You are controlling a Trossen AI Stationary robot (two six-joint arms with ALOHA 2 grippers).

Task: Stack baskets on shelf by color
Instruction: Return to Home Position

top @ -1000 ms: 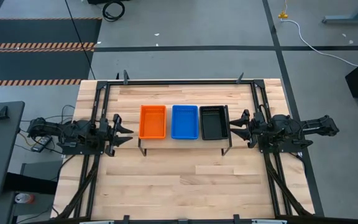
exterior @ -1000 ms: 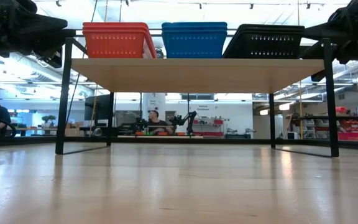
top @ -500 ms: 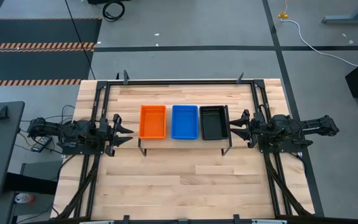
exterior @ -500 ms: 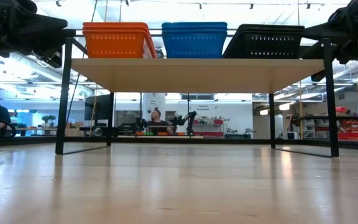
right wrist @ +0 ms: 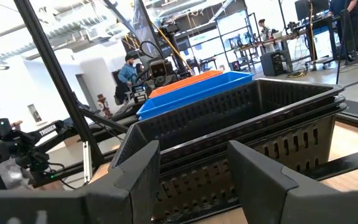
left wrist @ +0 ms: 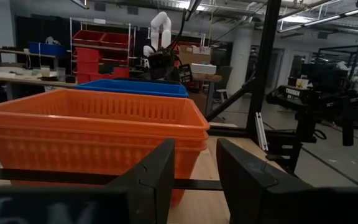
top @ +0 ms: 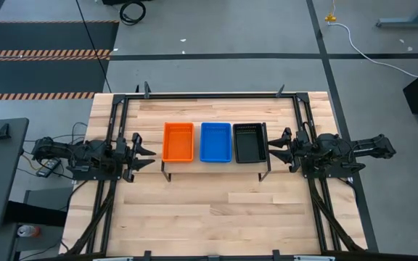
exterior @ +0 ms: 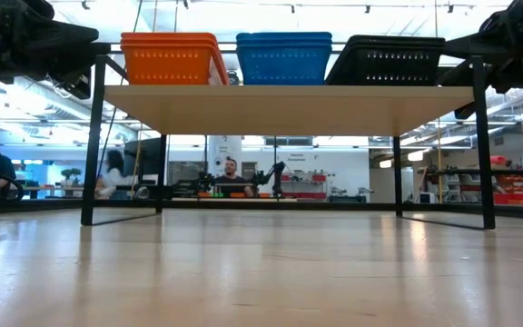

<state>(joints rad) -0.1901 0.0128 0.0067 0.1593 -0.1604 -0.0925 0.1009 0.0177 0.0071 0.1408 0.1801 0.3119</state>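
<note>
Three stacks of baskets sit side by side on the shelf [top: 216, 163]: orange [top: 178, 141] on the left, blue [top: 215, 141] in the middle, black [top: 249, 142] on the right. In the low view the orange [exterior: 172, 57], blue [exterior: 284, 56] and black [exterior: 387, 60] stacks rest by their bottoms on the shelf board [exterior: 289, 107]. My left gripper [top: 145, 150] hovers open just left of the orange stack [left wrist: 92, 143]. My right gripper [top: 276, 146] hovers open just right of the black stack [right wrist: 229, 143]. Neither touches anything.
The shelf stands on thin black legs [exterior: 91, 145] near the middle of the plank tabletop [top: 216, 210], which has bare wood toward its near edge. Black rails [top: 115, 116] frame the table on both sides. People and workbenches show in the room beyond the table.
</note>
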